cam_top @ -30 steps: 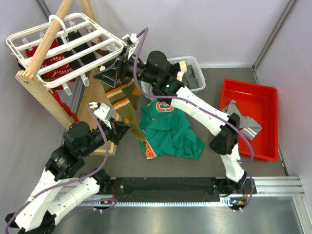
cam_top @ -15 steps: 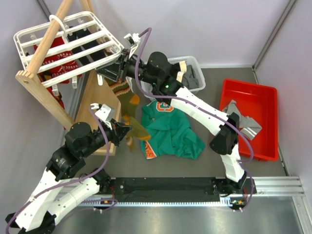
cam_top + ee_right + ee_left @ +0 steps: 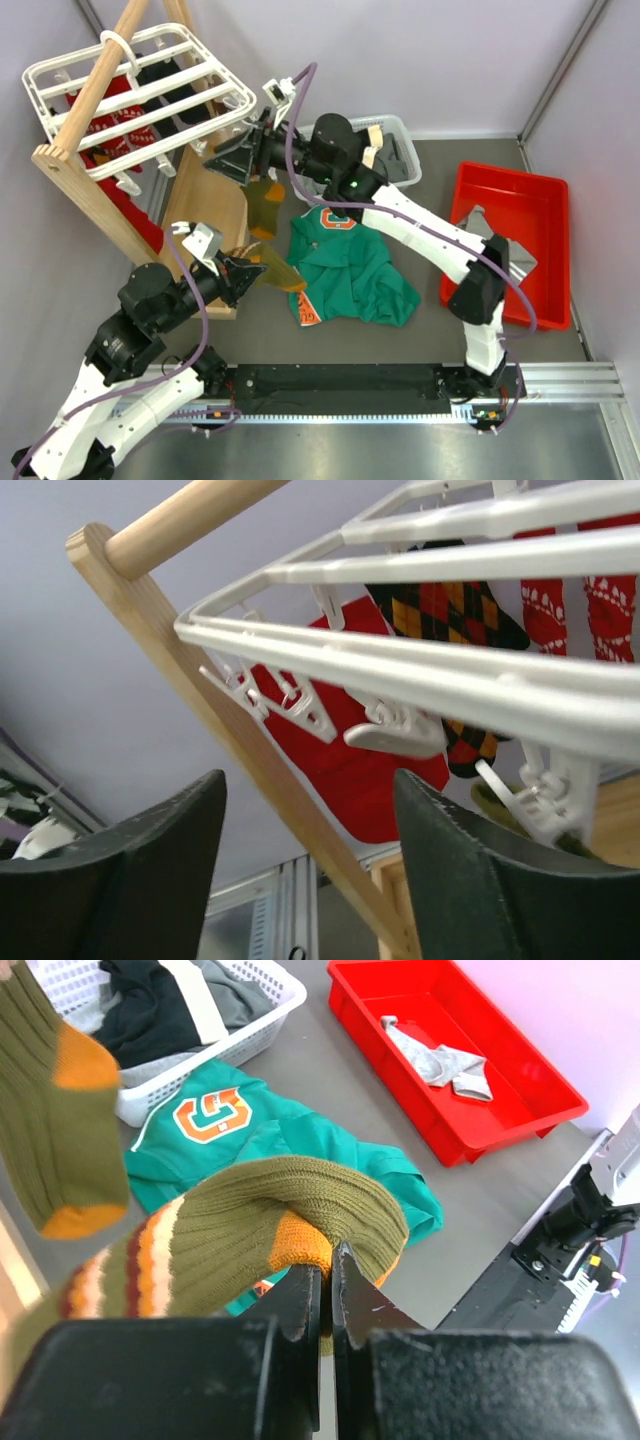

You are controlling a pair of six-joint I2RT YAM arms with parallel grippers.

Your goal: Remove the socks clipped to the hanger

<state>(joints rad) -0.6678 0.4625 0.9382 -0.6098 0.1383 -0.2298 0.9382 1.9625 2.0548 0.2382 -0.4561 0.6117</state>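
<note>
Grey tabletop (image 3: pixel 445 170), pale walls (image 3: pixel 450 60); left end effector (image 3: pixel 328 1260) clamped on striped sock (image 3: pixel 250 1210); right end effector (image 3: pixel 308 785) apart beneath hanger (image 3: pixel 450 685).

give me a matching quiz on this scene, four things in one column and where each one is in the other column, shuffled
Things:
1. striped sock nearest the left arm
2. grey sock
3. green shirt
4. red patterned socks

Places:
a. lying in the red bin
b. hanging from the white hanger
c. pinched in the shut left gripper
d. spread on the table

Pairs: 1-c, 2-a, 3-d, 4-b
</note>
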